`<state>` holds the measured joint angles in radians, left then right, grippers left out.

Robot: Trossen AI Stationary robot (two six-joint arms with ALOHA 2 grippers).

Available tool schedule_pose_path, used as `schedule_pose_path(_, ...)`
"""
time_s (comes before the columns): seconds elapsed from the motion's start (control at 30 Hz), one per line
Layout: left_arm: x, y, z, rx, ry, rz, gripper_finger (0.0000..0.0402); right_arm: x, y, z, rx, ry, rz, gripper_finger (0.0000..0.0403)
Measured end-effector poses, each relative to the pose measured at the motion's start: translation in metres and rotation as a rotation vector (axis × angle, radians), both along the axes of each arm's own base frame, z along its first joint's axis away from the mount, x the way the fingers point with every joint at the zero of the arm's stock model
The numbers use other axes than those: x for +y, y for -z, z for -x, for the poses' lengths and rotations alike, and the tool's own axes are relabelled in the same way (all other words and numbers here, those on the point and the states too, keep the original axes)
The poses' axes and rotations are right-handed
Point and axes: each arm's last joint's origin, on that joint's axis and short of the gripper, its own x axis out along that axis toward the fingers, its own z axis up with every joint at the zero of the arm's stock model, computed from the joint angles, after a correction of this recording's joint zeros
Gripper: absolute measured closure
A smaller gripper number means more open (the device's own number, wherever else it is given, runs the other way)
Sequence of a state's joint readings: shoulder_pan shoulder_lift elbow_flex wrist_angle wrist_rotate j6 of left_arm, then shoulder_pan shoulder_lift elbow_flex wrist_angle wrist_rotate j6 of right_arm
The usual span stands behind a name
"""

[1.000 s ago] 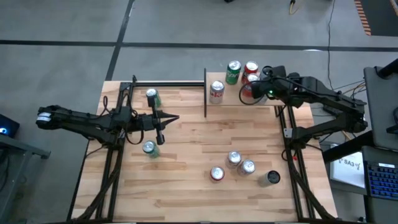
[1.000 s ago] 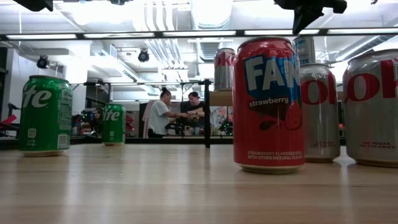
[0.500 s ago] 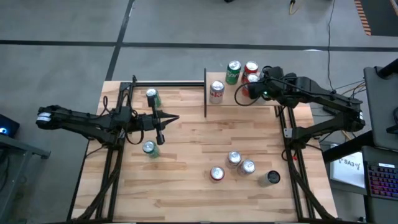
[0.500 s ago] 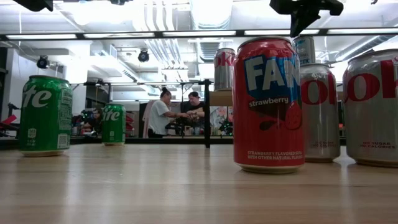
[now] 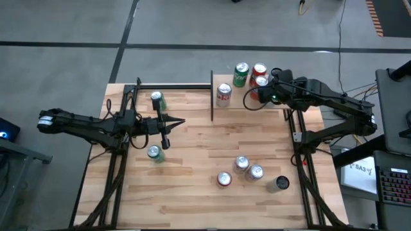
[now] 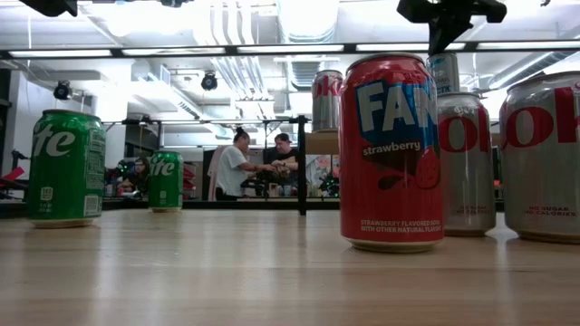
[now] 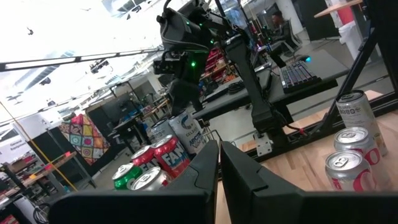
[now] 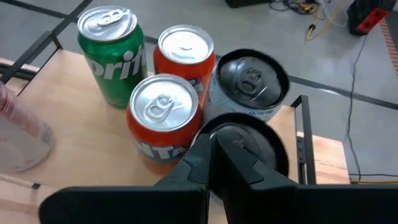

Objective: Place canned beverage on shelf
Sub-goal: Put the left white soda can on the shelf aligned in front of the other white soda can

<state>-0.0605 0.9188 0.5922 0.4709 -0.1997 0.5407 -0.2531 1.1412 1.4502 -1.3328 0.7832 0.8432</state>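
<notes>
Looking straight down, the high view gives the whole layout: the right gripper (image 5: 266,90) hangs over the cluster of cans on the shelf (image 5: 282,102) at the table's far right corner, while the left gripper (image 5: 174,122) waits well away over the table's left half, between two green cans (image 5: 156,99). Both pincers are pressed together and hold nothing.

Only the right wrist view separates the cans beneath that pincer: a green Sprite can (image 8: 111,53), two orange-red cans (image 8: 163,118), and a silver-blue can (image 8: 249,81) just ahead of the shut fingers (image 8: 211,155). A dark round top (image 8: 249,149) sits directly under the fingers, which cover much of it, so its kind cannot be told. A pale can at the picture's edge is cut off.

The low view reads the label of a red strawberry Fanta can (image 6: 391,149) on the table near the camera, which blocks much of the shelf behind it; the right gripper there is cropped by the upper edge. People (image 6: 237,167) stand far behind.

The left wrist view shows the right arm (image 7: 186,43) above the shelf cans from the side.
</notes>
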Motion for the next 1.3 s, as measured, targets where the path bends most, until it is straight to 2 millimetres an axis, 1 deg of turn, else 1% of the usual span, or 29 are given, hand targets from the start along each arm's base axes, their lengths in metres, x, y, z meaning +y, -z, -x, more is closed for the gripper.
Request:
schedule_pose_path(0.57,0.000,0.000,0.000,0.000,0.000,0.000,0.0400,0.004,0.000,0.000,-0.009,-0.037,-0.036,0.0390)
schedule_pose_path(0.8,0.000,0.000,0.000,0.000,0.000,0.000,0.0400,0.003,-0.007,0.000,-0.052,-0.036,-0.010,0.0390)
schedule_pose_path(1.03,0.000,0.000,0.000,0.000,0.000,0.000,0.0400,-0.001,-0.010,-0.015,-0.102,-0.082,0.047,0.0390)
schedule_pose_path(1.3,0.000,0.000,0.000,0.000,0.000,0.000,0.0400,-0.007,0.006,-0.040,-0.018,-0.082,0.045,0.0390)
